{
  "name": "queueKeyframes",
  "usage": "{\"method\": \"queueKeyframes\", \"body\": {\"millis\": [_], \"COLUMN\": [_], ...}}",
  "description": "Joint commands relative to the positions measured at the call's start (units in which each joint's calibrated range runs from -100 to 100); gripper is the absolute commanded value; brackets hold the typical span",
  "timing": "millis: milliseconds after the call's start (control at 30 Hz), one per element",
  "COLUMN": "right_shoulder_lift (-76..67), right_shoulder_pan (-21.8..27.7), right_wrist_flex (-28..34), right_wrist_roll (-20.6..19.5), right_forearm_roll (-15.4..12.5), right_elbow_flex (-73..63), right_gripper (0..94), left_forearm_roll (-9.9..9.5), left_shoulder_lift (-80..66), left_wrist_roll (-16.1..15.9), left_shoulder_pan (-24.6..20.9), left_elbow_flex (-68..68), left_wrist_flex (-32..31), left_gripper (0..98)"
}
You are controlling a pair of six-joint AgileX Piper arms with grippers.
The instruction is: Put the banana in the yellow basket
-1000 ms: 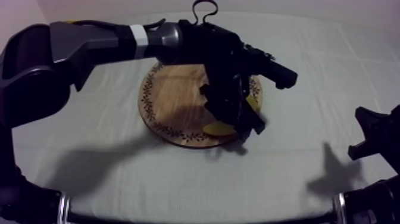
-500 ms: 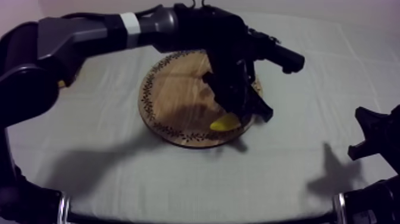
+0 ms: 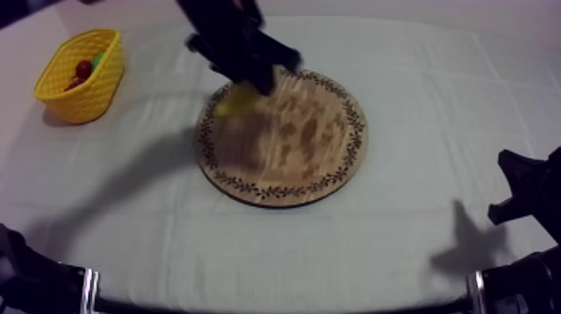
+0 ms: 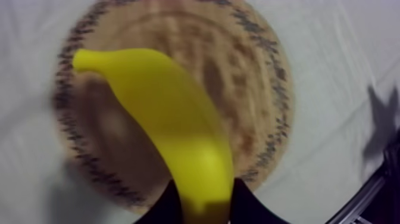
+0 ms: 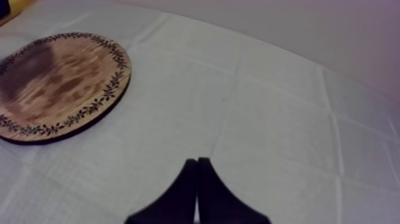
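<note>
The carrying step was judged to be in hand. The banana (image 4: pixel 172 137) was gripped at one end between the two black fingers of the left gripper (image 4: pixel 202 205), which were clenched on it from either side. The rest of the fruit jutted out beyond the fingertips, above the wooden board (image 4: pixel 262 89) and apart from it. In the top view the fingers and the fruit were seen over the board's rim on the side nearest the yellow basket (image 3: pixel 83 96). The basket lay well apart from the fingers, with a small red fruit (image 3: pixel 83 68) inside it. The right gripper (image 5: pixel 197 179) was seen with its fingers pressed together on nothing, over bare cloth (image 5: pixel 268 107) beside the board. For the next move, it was judged that the clenched fingers would need to be carried across the cloth until the basket's mouth lay beneath the fingertips. Only there should they be lowered and released, so that the long fruit would not be caught on the rim.
</note>
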Motion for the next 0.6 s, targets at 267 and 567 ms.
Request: {"method": "queueKeyframes", "body": {"millis": [267, 567], "right_shoulder_lift": [0.03, 0.03], "right_shoulder_pan": [0.01, 0.01], "right_wrist_flex": [0.04, 0.04], "right_wrist_roll": [0.01, 0.01], "right_forearm_roll": [0.0, 0.0], "right_elbow_flex": [-0.03, -0.03], "right_gripper": [0.2, 0.2], "left_forearm_roll": [-2.83, -4.09], "left_shoulder_lift": [-9.9, -4.61], "left_wrist_roll": [-4.57, -9.76], "left_shoulder_pan": [-15.85, -27.34], "left_elbow_flex": [6.69, 1.43], "left_wrist_flex": [1.21, 2.02], "left_gripper": [6.7, 6.9]}}
